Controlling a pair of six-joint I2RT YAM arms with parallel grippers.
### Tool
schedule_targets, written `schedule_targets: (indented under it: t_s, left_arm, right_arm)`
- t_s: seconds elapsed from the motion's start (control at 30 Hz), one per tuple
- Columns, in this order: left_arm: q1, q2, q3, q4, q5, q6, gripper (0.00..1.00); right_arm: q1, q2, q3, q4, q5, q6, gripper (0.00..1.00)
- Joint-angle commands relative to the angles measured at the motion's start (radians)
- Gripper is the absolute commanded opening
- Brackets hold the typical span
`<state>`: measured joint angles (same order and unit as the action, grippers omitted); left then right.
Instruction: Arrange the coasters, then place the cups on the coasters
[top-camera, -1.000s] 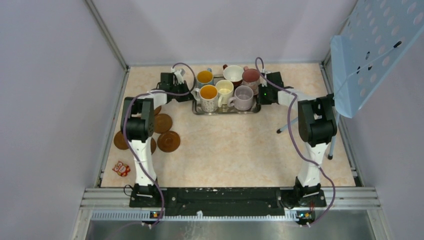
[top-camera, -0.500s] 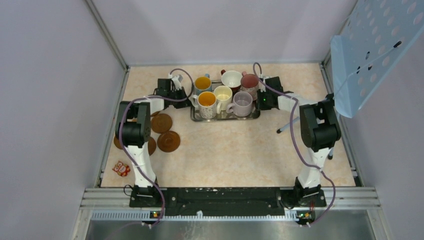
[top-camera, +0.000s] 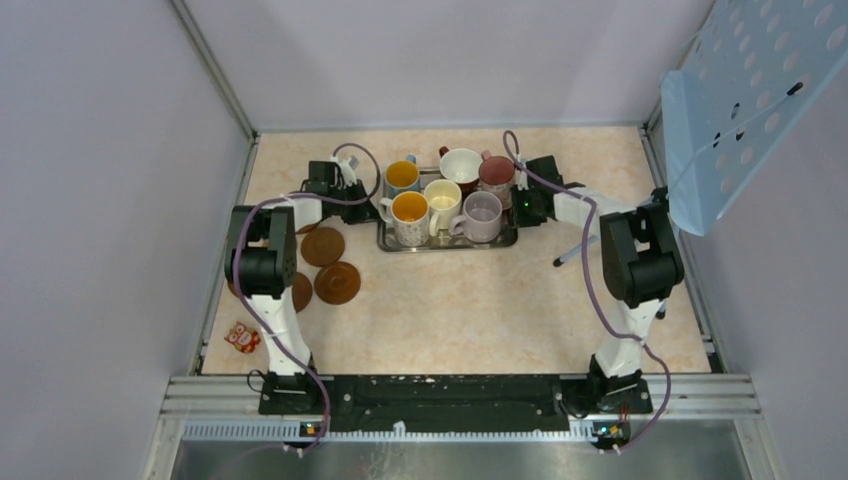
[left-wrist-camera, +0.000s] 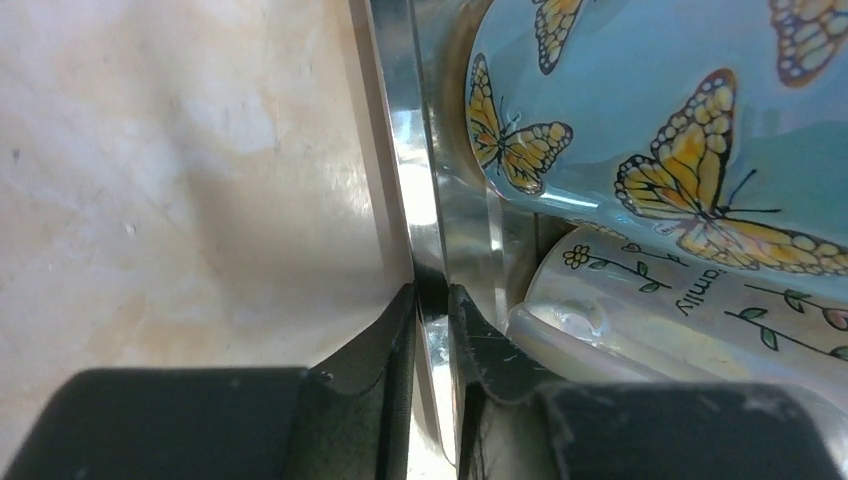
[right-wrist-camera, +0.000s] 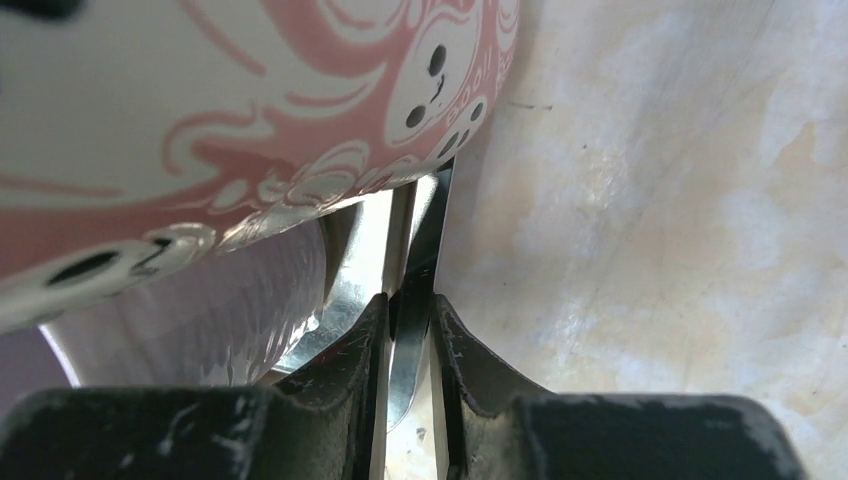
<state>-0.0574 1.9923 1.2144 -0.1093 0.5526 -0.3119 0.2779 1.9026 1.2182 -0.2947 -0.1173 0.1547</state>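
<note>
A steel tray (top-camera: 445, 246) carries the cups: blue (top-camera: 402, 176), white patterned (top-camera: 410, 212), cream (top-camera: 441, 197), red (top-camera: 461, 163), maroon-pink (top-camera: 496, 170) and lilac (top-camera: 482, 212). My left gripper (top-camera: 372, 210) (left-wrist-camera: 432, 290) is shut on the tray's left rim (left-wrist-camera: 400, 150), beside the butterfly-printed blue cup (left-wrist-camera: 650, 100). My right gripper (top-camera: 520, 208) (right-wrist-camera: 409, 297) is shut on the right rim (right-wrist-camera: 425, 250), under the maroon-pink cup (right-wrist-camera: 200, 100). Brown coasters (top-camera: 322, 246) (top-camera: 337, 283) lie left of the tray, others partly hidden behind the left arm.
A small red and white object (top-camera: 242, 337) lies near the front left corner. A blue perforated panel (top-camera: 750, 90) hangs over the right side, with a thin rod (top-camera: 575, 250) slanting below it. Walls close the table at left, back and right.
The tray with all the cups has slid toward the near edge and slightly left, held at both rims. Both arms drew back with it.
</note>
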Motion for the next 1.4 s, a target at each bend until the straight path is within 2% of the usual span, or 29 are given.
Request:
schedule_targets:
  t_s: [0.0,0.13,0.2,0.33,0.43,0.57,0.73,0.83,1.0,1.23,1.37]
  left_arm:
    - [0.012,-0.053,-0.029,-0.183,-0.066,0.053,0.25]
    - [0.033,-0.082,0.0,-0.209,-0.085,0.06,0.36]
    - [0.048,-0.089,0.017,-0.224,-0.087,0.063,0.45]
    - [0.088,-0.115,0.048,-0.259,-0.085,0.069,0.57]
    - [0.114,-0.148,0.062,-0.286,-0.085,0.087,0.61]
    - [0.136,-0.217,0.079,-0.329,-0.096,0.138,0.72]
    - [0.153,-0.318,0.095,-0.401,-0.133,0.24,0.97]
    - [0.161,-0.383,0.096,-0.444,-0.135,0.299,0.99]
    - [0.166,-0.473,0.099,-0.507,-0.157,0.393,0.99]
    - [0.168,-0.588,0.065,-0.547,-0.129,0.457,0.99]
    - [0.172,-0.624,0.034,-0.553,-0.164,0.5,0.99]
  right_arm:
    - [-0.002,-0.041,0.026,-0.158,-0.036,0.003,0.16]
    - [-0.006,-0.068,0.069,-0.171,-0.028,-0.002,0.28]
    - [-0.006,-0.079,0.086,-0.178,-0.032,-0.004,0.34]
    - [-0.005,-0.097,0.113,-0.193,-0.026,-0.007,0.45]
    - [-0.006,-0.12,0.124,-0.2,-0.031,-0.018,0.49]
    - [0.003,-0.172,0.127,-0.221,-0.085,-0.058,0.52]
    - [0.055,-0.271,0.107,-0.264,-0.095,-0.149,0.59]
    - [0.069,-0.348,0.078,-0.282,-0.127,-0.221,0.65]
    - [0.097,-0.5,-0.017,-0.336,-0.179,-0.341,0.68]
    - [0.19,-0.732,-0.3,-0.217,0.015,-0.493,0.71]
    - [0.19,-0.861,-0.37,-0.179,0.083,-0.551,0.74]
